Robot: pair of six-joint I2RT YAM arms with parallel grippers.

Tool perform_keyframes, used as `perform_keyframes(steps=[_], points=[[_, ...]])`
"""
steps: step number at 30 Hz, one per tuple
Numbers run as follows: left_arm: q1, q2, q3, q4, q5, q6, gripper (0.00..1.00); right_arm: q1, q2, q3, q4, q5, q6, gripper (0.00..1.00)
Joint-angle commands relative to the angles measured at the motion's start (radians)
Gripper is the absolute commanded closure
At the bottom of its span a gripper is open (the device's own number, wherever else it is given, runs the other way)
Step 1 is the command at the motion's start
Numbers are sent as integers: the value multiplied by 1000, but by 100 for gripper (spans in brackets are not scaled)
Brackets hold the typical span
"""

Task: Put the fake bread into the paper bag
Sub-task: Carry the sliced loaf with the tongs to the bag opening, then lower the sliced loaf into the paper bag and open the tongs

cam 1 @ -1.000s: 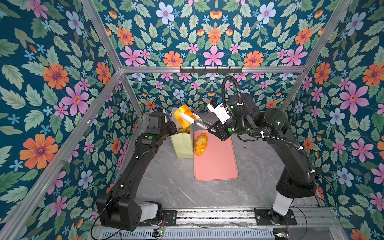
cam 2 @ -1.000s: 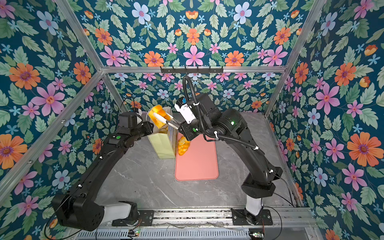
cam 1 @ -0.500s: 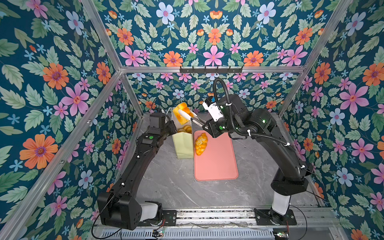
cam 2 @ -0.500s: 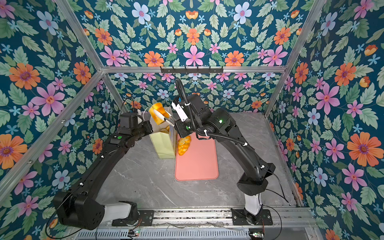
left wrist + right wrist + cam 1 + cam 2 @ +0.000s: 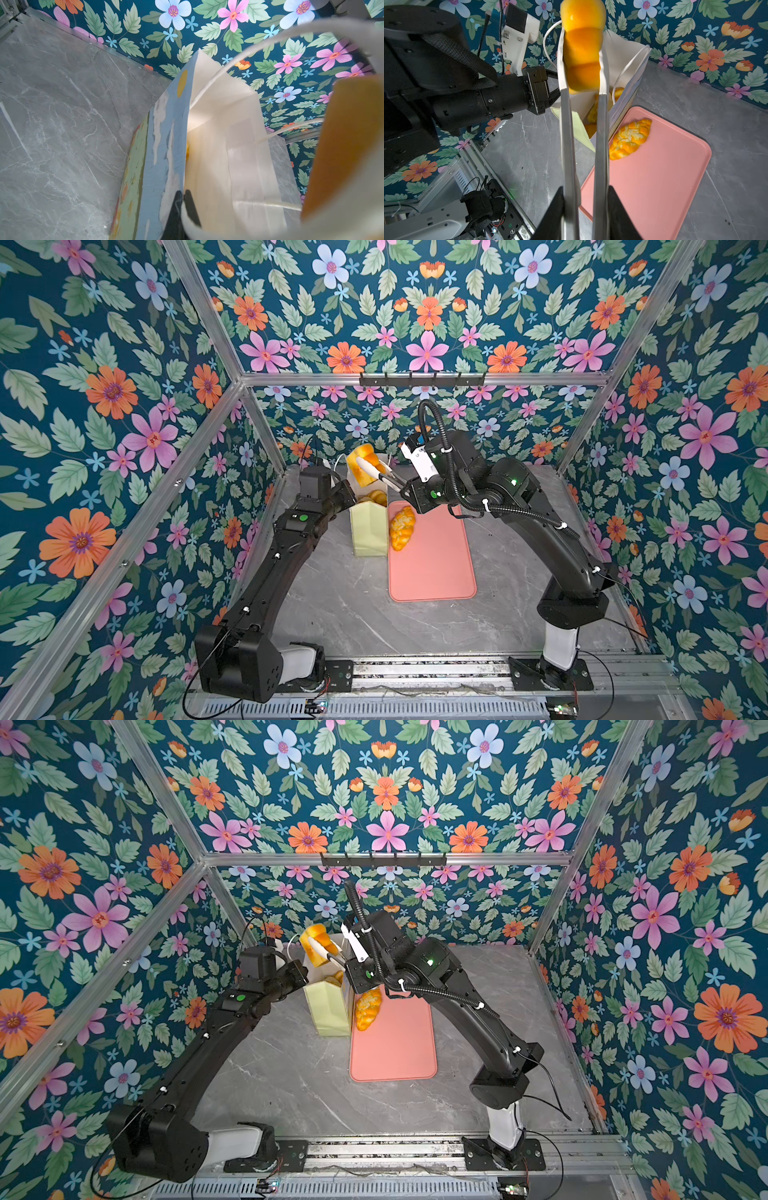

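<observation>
The paper bag [image 5: 368, 526] [image 5: 328, 1011] stands upright just left of the pink tray, its white inside [image 5: 218, 145] open upward. My left gripper [image 5: 182, 197] [image 5: 349, 493] is shut on the bag's left rim. My right gripper [image 5: 585, 193] [image 5: 409, 489] is shut on long metal tongs [image 5: 566, 135]. Their white tips pinch a square loaf of fake bread [image 5: 582, 47] [image 5: 361, 462] [image 5: 318, 942] above the bag's mouth. Several pastries [image 5: 593, 110] [image 5: 376, 497] lie inside the bag. A braided loaf [image 5: 402, 527] [image 5: 368, 1009] [image 5: 630, 138] rests on the tray's far-left corner, against the bag.
The pink tray [image 5: 432, 564] [image 5: 395, 1048] [image 5: 664, 176] lies flat on the grey marble table [image 5: 340, 605]. White cord handles [image 5: 259, 47] arch over the bag's mouth. Floral walls enclose three sides, and a metal rail [image 5: 415, 672] runs along the front.
The right arm has carried the tongs and loaf slightly left, to above the bag's mouth. The left gripper has closed on the bag's rim.
</observation>
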Motion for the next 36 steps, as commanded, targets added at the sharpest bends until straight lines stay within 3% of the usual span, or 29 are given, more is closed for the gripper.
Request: perform_keyframes(steps=[1, 20, 36], points=[[0, -10, 1, 44, 19, -14, 100, 1, 12, 11, 62, 22, 8, 70], [-3, -28, 17, 30, -6, -16, 100, 1, 91, 52, 13, 104, 11, 70], [-3, -19, 5, 38, -15, 7, 100, 1, 176, 94, -59, 62, 25, 70]])
